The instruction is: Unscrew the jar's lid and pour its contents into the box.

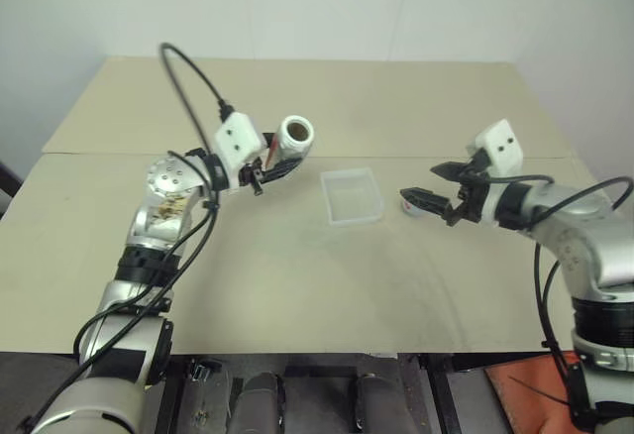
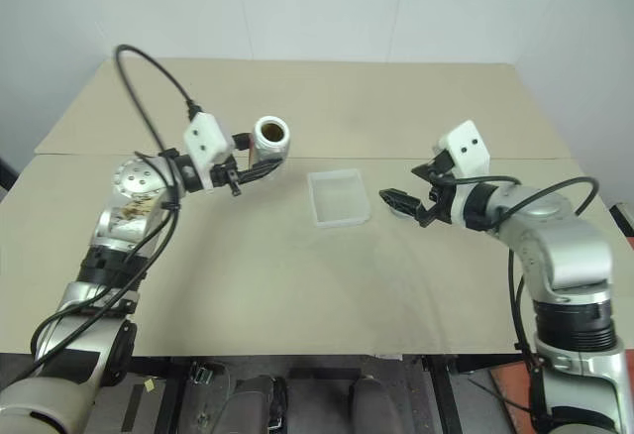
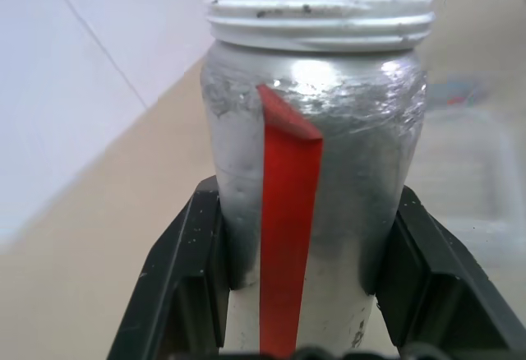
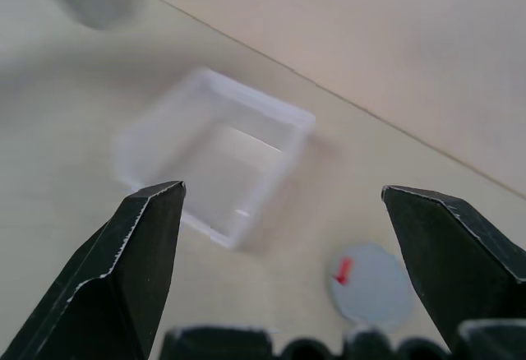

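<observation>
No legible txt — none readable.

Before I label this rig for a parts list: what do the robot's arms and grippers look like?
Both arms are silver-grey metal with black joint bands and looping black cables. Each wrist carries a white block with two dark dots. The left gripper and right gripper each have two black, wedge-shaped fingers.

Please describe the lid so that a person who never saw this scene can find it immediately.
Look at the beige table, then at the clear square box near its middle. The lid lies flat on the table just beside the box, on the side of the open right gripper. It is a small grey disc with a red mark on top.
</observation>
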Controlling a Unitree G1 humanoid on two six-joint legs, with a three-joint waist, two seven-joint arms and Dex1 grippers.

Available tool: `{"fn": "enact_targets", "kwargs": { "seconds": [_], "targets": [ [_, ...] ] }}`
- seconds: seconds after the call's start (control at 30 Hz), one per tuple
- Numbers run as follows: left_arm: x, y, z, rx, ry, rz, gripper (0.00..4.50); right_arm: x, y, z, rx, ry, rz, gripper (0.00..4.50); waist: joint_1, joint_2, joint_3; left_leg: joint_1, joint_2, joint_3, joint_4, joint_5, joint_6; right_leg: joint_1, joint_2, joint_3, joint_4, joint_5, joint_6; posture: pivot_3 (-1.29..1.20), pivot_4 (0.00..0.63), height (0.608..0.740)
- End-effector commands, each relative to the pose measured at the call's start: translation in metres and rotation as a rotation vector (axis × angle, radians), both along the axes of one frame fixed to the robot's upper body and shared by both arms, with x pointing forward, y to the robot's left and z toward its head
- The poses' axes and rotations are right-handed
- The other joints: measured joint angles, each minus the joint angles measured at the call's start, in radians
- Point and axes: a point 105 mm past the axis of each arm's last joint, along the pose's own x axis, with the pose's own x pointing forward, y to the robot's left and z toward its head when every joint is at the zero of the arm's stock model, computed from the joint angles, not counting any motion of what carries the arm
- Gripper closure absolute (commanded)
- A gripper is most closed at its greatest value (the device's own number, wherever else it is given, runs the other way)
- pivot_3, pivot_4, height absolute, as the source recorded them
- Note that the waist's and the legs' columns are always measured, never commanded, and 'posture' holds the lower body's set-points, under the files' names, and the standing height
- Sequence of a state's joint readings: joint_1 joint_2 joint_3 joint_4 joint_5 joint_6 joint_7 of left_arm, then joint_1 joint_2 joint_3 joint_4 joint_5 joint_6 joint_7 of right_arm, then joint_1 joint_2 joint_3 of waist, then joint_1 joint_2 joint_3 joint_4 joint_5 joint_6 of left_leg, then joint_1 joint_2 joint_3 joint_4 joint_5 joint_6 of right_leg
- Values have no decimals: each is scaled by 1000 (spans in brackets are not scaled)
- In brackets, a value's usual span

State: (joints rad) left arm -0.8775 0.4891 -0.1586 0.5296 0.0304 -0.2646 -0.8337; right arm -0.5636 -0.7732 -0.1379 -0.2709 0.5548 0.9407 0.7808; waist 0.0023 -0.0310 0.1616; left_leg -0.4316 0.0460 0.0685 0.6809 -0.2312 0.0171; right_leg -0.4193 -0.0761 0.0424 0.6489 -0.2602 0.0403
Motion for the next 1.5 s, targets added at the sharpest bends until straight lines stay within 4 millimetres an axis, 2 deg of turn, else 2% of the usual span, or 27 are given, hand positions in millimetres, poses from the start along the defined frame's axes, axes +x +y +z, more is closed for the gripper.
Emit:
{"fn": "enact_targets", "kwargs": {
  "seconds": [0.03,0.1,0.2,0.33,0.4,0.47,0.63,0.73,0.87,1.1,1.23,1.37,1.5],
  "targets": [
    [9,-19,21,242,-337,-3,2548,-14,8,20,8,-34,106,44,3,0,0,0,0,0,0,0,0,0,0,0,0,0,0,0,150,740],
    [14,-34,30,419,-550,-16,2548,-19,12,21,-8,-33,147,44,9,-1,0,0,0,0,0,0,0,0,0,0,0,0,0,0,150,740],
    [20,-54,42,589,-795,-41,2548,-20,15,21,-16,-34,165,44,12,-1,0,-2,-1,0,0,0,0,-1,-1,0,-1,1,1,0,150,740],
    [26,-78,45,801,-1101,-90,2548,-20,18,23,-8,-35,176,44,15,-1,0,-5,-2,0,1,0,1,-3,-1,-1,-1,1,2,0,150,740],
    [28,-86,39,897,-1241,-127,2548,-19,20,25,-4,-39,175,44,16,-1,0,-5,-2,0,1,0,1,-3,-1,-1,-1,1,2,0,150,740],
    [28,-91,25,985,-1312,-194,2548,-19,20,27,1,-43,173,44,15,-1,0,-5,-2,0,1,0,1,-3,-1,-1,-1,1,2,0,150,740],
    [26,-107,6,1019,-1469,-234,2548,-22,23,33,26,-60,178,44,12,-1,1,-7,-2,0,1,0,1,-6,-1,-1,0,1,2,0,150,740],
    [27,-109,7,1008,-1480,-217,2548,-24,24,36,40,-66,181,44,13,-1,1,-8,-2,0,1,0,1,-6,-1,-1,0,1,2,0,150,740],
    [31,-103,10,1029,-1479,-196,2548,-26,25,34,43,-62,179,44,12,-1,1,-8,-2,0,1,0,1,-6,-1,-1,0,1,2,0,150,740],
    [32,-96,15,960,-1386,-154,2548,-24,27,32,52,-59,176,44,14,-1,1,-8,-2,0,2,0,1,-6,-2,-1,0,1,2,0,150,740],
    [37,-78,19,819,-1167,-48,2548,-24,28,32,54,-57,184,44,13,-1,1,-8,-2,0,2,0,0,-6,-2,-1,0,1,2,0,150,740],
    [46,-49,41,549,-877,149,2548,-25,27,32,52,-61,204,44,8,-1,1,-7,-1,0,2,0,0,-6,-2,-1,1,1,2,0,150,740],
    [45,-31,50,206,-588,211,2548,-24,27,31,39,-69,232,44,9,-1,0,-7,-1,0,3,0,0,-5,-1,-1,1,1,2,0,150,740]
  ]
}}
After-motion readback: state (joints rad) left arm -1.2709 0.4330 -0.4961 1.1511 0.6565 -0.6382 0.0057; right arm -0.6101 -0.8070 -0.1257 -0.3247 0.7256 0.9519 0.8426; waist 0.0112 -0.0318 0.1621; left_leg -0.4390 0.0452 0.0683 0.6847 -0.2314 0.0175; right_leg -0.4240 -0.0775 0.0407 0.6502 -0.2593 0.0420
